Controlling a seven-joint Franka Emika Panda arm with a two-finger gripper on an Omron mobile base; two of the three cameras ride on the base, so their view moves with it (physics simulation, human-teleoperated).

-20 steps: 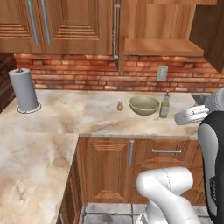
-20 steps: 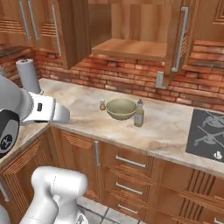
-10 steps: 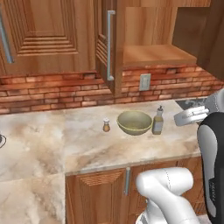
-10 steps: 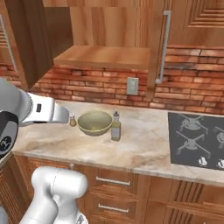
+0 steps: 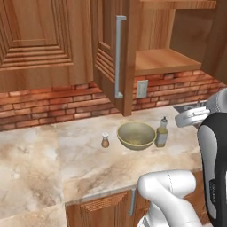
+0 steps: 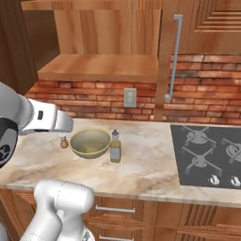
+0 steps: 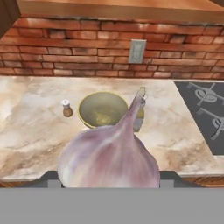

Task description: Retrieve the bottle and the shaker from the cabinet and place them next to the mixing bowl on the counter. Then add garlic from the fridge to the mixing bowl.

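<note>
The garlic (image 7: 109,159), a pinkish-white bulb with a long stem, looms close in the hand view. My gripper (image 7: 109,180) is shut on it, its fingertips hidden behind the bulb. Beyond it on the counter (image 7: 30,127) sits the mixing bowl (image 7: 103,109), with the shaker (image 7: 67,108) just left and the bottle (image 7: 139,119) just right, partly behind the stem. The base views show the same row of shaker (image 5: 105,141), bowl (image 5: 136,135) and bottle (image 5: 162,133). The garlic hangs in front of and above the bowl. The cabinet (image 5: 164,60) stands open above.
The open cabinet door with its bar handle (image 5: 118,57) juts out over the counter, above and left of the bowl. A wall outlet (image 6: 130,97) sits on the brick backsplash. A black stove (image 6: 209,155) lies to the right. The counter's front edge (image 6: 141,190) runs below the bowl.
The base has driven forward toward the counter, turning right, so the whole picture has shifted and the bowl looms nearer. Bowl, bottle and shaker keep their places relative to each other.
</note>
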